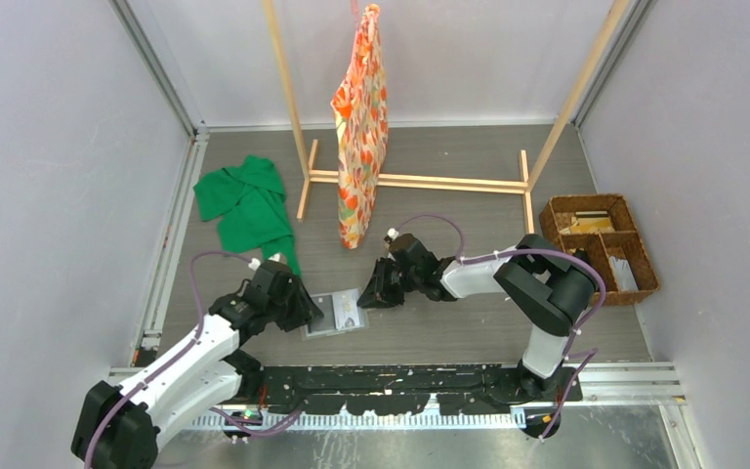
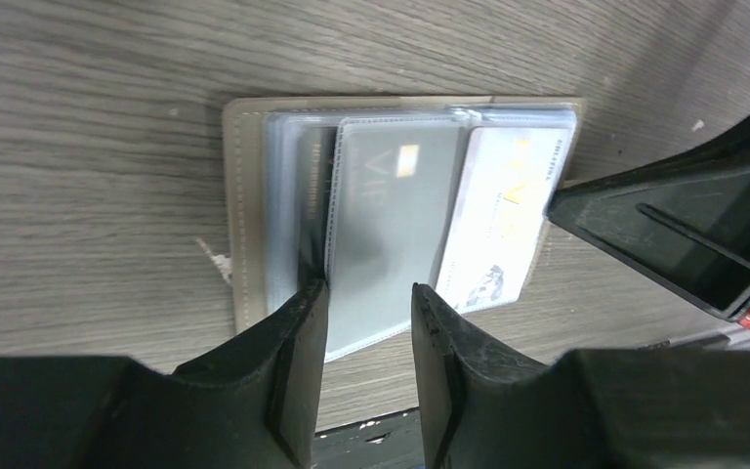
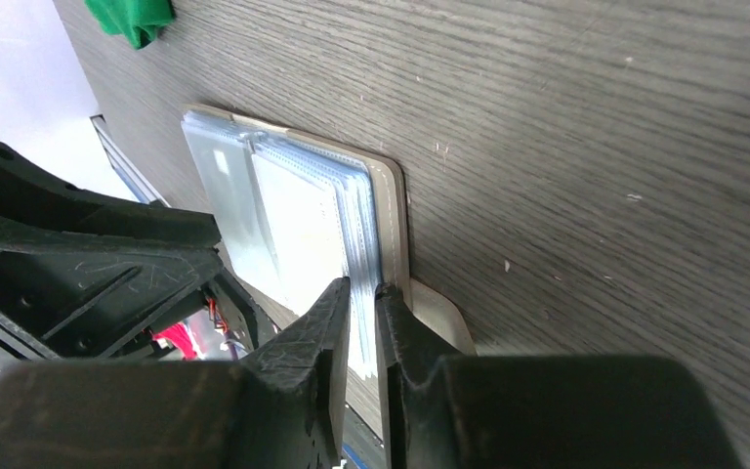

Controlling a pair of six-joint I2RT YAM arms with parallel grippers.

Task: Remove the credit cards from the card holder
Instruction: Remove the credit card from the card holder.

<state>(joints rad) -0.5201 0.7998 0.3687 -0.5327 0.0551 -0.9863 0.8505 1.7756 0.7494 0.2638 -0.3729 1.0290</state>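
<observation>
Grasp-setup step: left tool [image 2: 369, 318] part-open over card holder [image 1: 337, 313] grey pocket [image 2: 391, 225], right tool [image 3: 361, 298] narrow on pocket edges [image 3: 361, 210], grip unclear; next pinch white card [image 2: 498, 215], slide out

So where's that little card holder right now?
In the top view, the card holder lies open on the table, left of centre near the front edge. It sits between the left end effector and the right end effector.
</observation>
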